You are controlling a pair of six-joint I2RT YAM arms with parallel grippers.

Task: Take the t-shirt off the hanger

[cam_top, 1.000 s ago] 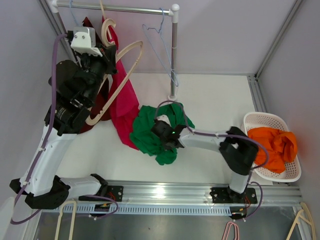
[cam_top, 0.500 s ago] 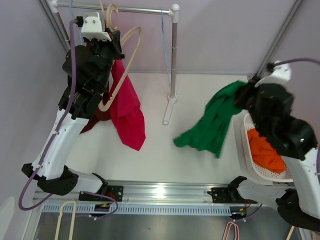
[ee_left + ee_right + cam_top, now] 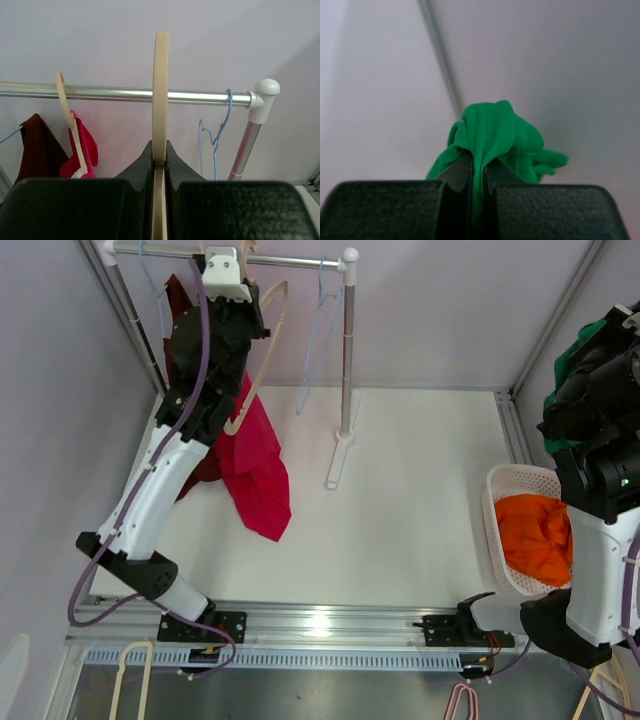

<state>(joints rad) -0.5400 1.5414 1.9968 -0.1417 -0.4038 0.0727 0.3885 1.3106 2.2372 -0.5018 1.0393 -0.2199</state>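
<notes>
My right jaws, clamped on the t-shirt [image 3: 495, 131], have carried it from the middle of the surface [image 3: 420, 490] to the frame's right edge, above the basket [image 3: 492, 502]. Left jaws, pinching the bare hanger [image 3: 160, 90], have moved level to the rail [image 3: 110, 93], upper left. Shirt's off, I reckon.

The left gripper [image 3: 159, 160] is closed on a cream hanger [image 3: 160, 90], which is seen from its thin edge and stands upright in the middle. It crosses in front of a metal rail [image 3: 115, 93] (whether they touch, I cannot tell). A blue wire hanger [image 3: 220, 132] hangs near the rail's right end, just beside the white corner cap [image 3: 264, 97]. At the left, a second cream hanger [image 3: 67, 117] carries a red shirt [image 3: 85, 150], and beside it hangs a dark red garment [image 3: 35, 145].
</notes>
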